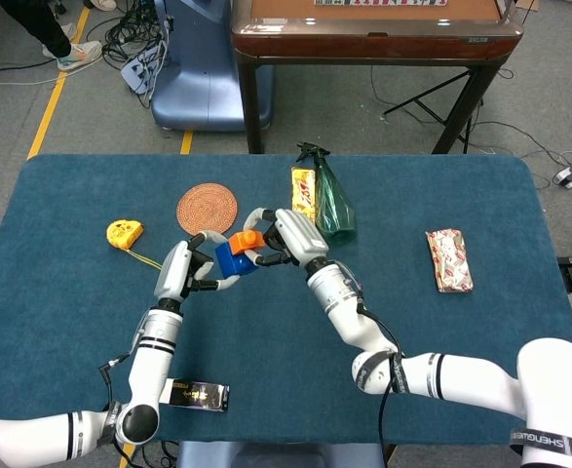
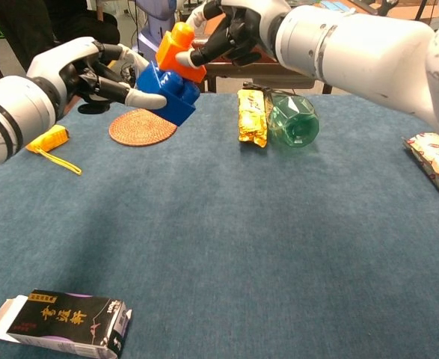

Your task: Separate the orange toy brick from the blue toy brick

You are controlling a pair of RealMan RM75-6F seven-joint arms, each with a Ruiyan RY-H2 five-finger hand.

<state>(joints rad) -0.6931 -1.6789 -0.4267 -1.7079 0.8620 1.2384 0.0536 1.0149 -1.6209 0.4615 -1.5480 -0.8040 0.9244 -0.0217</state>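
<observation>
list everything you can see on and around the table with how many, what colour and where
orange toy brick: 1, orange, held up above the table, tilted on the blue one
blue toy brick: 1, blue, held up under the orange one
coaster: 1, brown woven, far left-centre
tape measure: 1, yellow, far left
snack packet: 1, yellow, far centre
spray bottle: 1, green, lying beside the packet
wrapped packet: 1, red and white, right
carton: 1, black, near left edge
table: 1, blue cloth
left hand: 1, holds blue brick
right hand: 1, grips orange brick
</observation>
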